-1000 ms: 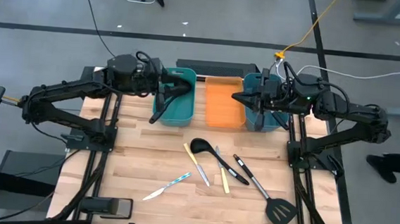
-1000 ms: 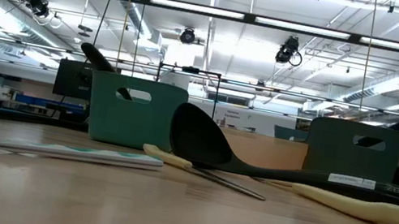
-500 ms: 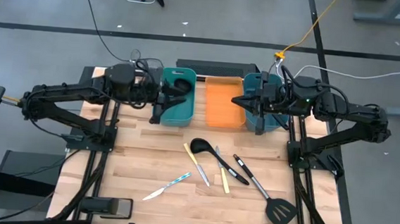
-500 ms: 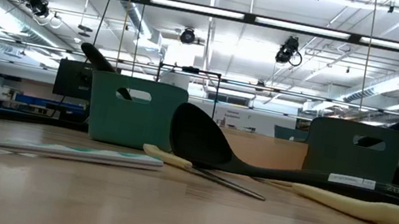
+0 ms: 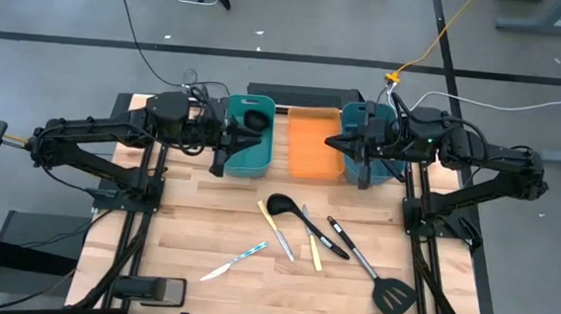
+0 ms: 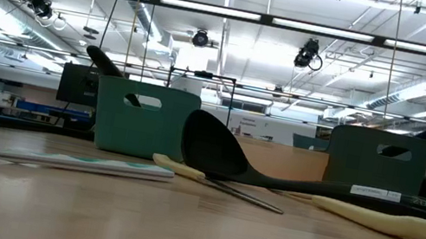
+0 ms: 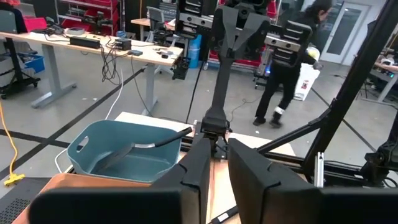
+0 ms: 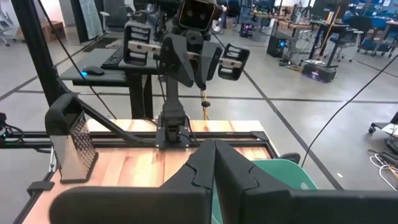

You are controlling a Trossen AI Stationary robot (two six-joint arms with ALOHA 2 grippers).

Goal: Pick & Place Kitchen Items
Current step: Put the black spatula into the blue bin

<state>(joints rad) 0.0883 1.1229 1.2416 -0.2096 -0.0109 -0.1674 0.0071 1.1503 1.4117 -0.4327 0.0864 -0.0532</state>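
Two arms are seen from above at the far side of the table. The left gripper [image 5: 231, 134] is held over the near-left edge of the left teal bin [image 5: 247, 135]; its fingers [image 7: 198, 165] stand slightly parted in the left wrist view, with nothing between them. Only that wrist view shows the right teal bin [image 7: 124, 149] from the side, with a black utensil [image 7: 146, 146] leaning inside, and a person [image 7: 292, 62] in the room beyond. The orange tray [image 5: 311, 144] lies between the bins. The right gripper [image 5: 336, 140] is held at the left edge of the right bin, fingers [image 8: 214, 165] pressed together, empty.

Remaining utensils lie on the wooden table [image 5: 187, 225], well apart from both grippers: a light-blue-handled knife [image 5: 234, 260], two pale yellow knives [image 5: 275, 230], a black ladle [image 5: 282, 206], a black spatula [image 5: 376, 275]. Only the low view shows the ceiling lights behind the ladle bowl [image 6: 213, 146].
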